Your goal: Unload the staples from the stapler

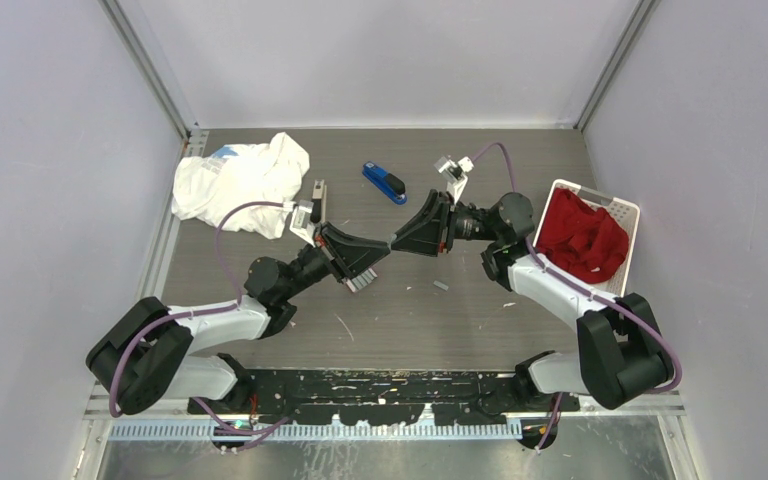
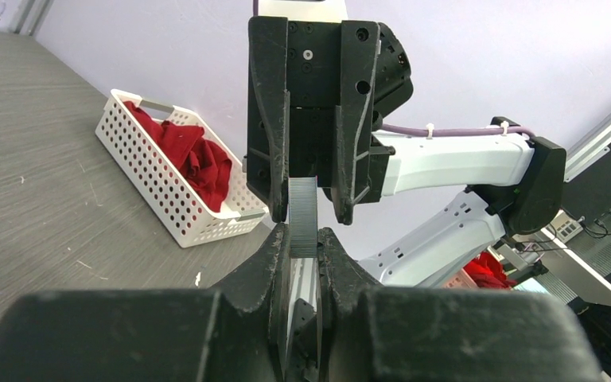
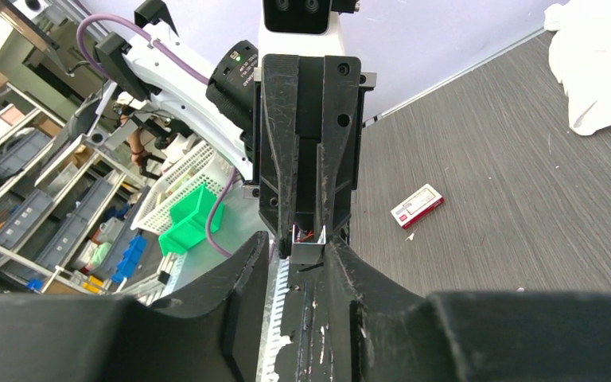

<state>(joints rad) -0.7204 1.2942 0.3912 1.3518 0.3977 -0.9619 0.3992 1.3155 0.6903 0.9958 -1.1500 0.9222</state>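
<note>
My left gripper [image 2: 304, 243] pinches the staples [image 2: 303, 208] in mid-air, their lower part hidden between its fingers; my right gripper [image 3: 297, 248] flanks the other end, fingers narrowly apart, contact not discernible.

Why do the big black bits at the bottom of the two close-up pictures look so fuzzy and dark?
Left wrist view: its own jaws sit too near the lens, so they blur, while the strip of staples looks crisp. Right wrist view: the same dark blur up close. Top view: even light, faint shadows, all sharp.
</note>
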